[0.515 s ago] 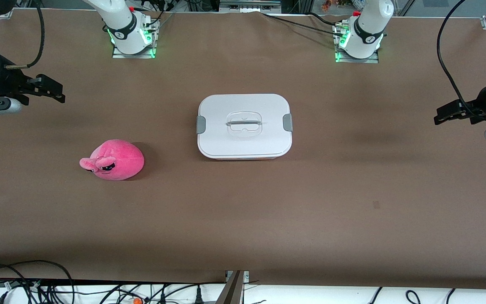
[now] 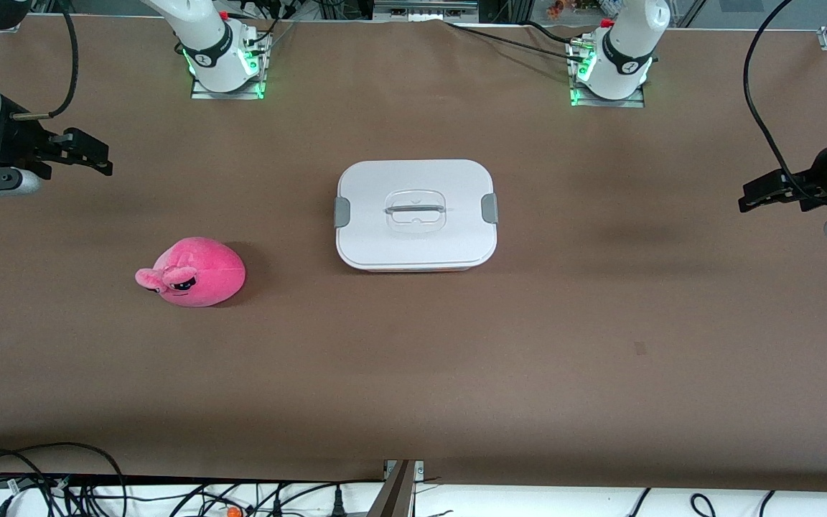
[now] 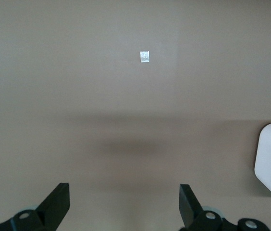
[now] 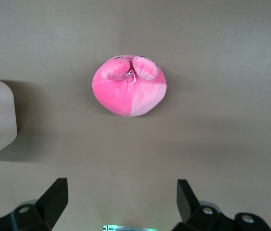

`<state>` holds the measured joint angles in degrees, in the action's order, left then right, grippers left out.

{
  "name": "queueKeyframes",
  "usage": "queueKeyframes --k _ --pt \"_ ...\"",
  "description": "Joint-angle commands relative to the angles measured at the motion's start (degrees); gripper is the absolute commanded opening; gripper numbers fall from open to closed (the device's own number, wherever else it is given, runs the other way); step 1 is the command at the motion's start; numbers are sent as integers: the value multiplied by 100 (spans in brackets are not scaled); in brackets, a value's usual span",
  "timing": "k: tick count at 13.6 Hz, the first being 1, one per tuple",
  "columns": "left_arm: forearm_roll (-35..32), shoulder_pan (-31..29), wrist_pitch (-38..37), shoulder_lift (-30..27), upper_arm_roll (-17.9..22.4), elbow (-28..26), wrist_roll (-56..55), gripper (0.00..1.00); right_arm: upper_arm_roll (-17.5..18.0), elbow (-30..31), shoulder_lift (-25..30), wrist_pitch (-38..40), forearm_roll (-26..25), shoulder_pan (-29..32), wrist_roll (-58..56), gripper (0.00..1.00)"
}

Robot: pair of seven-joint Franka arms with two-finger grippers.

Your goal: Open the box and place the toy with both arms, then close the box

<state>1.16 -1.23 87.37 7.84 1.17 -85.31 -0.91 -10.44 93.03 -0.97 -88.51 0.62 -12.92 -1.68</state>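
Even overhead light, soft diffuse shadows under the toy (image 2: 194, 272) and box (image 2: 416, 214), green glow at both arm bases, wrist views sharp, no glare

Closed box (image 2: 416, 214) mid-table, toy (image 2: 193, 273) nearer the camera toward the right arm's end

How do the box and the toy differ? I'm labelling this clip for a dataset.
The box is white-lidded, flat-topped and rounded-rectangular; the toy is bright pink, round and plush. The box is clearly the bigger of the two. The box sits mid-table with its lid on and grey clips at both ends; the toy lies nearer the front camera, toward the right arm's end. Both rest untouched on the brown table, with the left gripper and right gripper open, up in the air.
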Motion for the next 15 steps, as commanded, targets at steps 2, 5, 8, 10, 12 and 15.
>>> queueKeyframes --k 2,5,8,10,12,15 --pt "-45 -44 -36 68 -56 155 12 100 -1 -162 -43 158 -62 -9 45 100" --pt "-37 -44 -36 103 -56 155 4 100 7 -118 -43 150 -53 -18 54 100" --pt "-10 35 -36 121 -82 155 -5 100 -19 -109 -8 158 -18 -9 54 100" --pt "-28 236 -36 182 -195 163 -75 100 -19 -74 9 158 -9 -9 54 100" --pt "-19 587 -36 305 -231 163 -49 100 -19 -65 9 150 -1 -9 54 100" --pt "-19 1430 -36 533 -231 277 21 100 -2 -65 1 132 8 -9 45 100"
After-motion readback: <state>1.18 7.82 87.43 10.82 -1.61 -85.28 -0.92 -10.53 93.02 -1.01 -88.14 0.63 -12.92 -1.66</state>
